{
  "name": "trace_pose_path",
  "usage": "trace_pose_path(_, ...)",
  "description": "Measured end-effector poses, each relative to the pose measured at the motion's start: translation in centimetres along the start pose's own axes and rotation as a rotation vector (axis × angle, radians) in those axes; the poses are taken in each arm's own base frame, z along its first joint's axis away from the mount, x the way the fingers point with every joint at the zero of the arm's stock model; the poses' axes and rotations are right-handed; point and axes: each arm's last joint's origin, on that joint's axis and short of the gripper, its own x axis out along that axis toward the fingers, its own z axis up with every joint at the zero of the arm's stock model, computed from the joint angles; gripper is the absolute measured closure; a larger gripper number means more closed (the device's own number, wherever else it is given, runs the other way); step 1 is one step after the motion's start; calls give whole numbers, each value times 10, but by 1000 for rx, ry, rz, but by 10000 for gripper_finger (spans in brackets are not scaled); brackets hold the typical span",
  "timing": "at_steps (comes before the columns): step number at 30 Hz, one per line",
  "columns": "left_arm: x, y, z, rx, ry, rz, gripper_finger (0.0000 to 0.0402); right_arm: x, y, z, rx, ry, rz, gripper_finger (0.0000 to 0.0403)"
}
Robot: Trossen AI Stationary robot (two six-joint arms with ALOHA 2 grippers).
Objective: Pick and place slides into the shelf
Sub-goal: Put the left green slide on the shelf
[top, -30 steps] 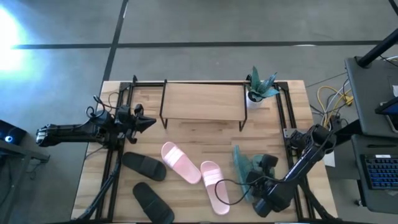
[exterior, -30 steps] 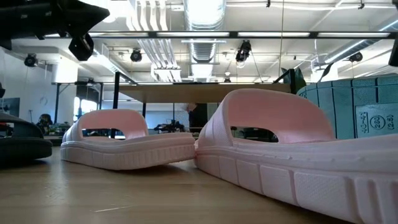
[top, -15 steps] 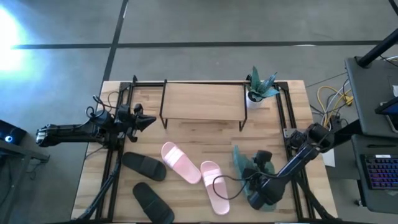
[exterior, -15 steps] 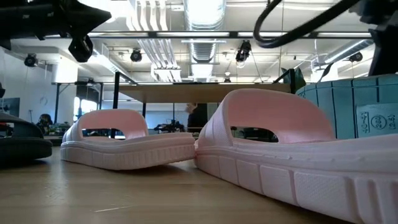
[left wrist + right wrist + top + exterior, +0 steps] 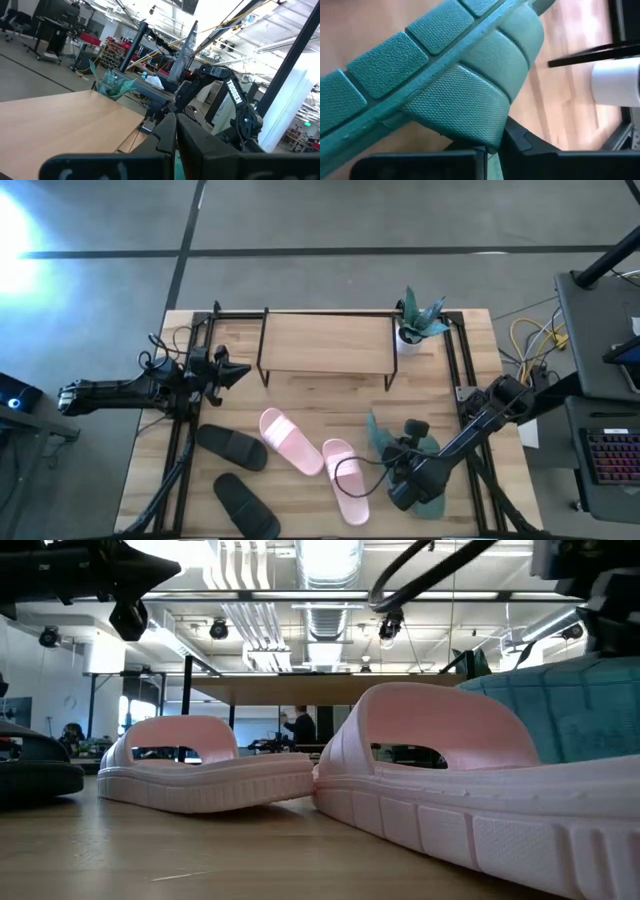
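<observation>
Right gripper (image 5: 408,480), jaws clamped on a teal sandal (image 5: 378,437), has shifted leftward and come down a little in the last second; carriage to the empty shelf (image 5: 325,342) can follow. Left gripper (image 5: 232,373) waits beside the shelf, jaws closed.

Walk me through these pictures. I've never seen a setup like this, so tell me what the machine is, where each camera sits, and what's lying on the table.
Two dark robot arms work at a wooden table. One picture looks straight down, one sits at table height, and one camera rides on each wrist. On the table lie two pink sandals, two black sandals, a small empty shelf and a potted plant. The right gripper is shut on a teal sandal; its wrist camera shows the ribbed sole up close. The left gripper waits at the table's left edge, jaws together, holding nothing.
</observation>
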Motion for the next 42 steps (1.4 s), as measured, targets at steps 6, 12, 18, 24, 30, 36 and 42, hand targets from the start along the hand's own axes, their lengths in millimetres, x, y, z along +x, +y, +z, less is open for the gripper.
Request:
trace_pose_path(6,0,0,0,0,2,1,402,-19,-33,17,198,-81,-14,389)
trace_pose_path(12,0,0,0,0,1,0,402,-44,-91,40,423,-238,2,390)
trace_pose_path(18,0,0,-1,4,3,1,402,-71,-153,66,567,-429,-2,390)
trace_pose_path(24,0,1,-3,4,9,3,402,-55,-214,106,567,-391,-184,390)
trace_pose_path(30,0,2,-4,5,11,4,402,-8,-257,151,552,-161,-154,390)
trace_pose_path(36,0,2,-4,4,11,4,402,39,-266,177,466,133,-216,390)
trace_pose_path(42,0,2,-4,3,11,4,402,58,-251,208,387,103,-261,390)
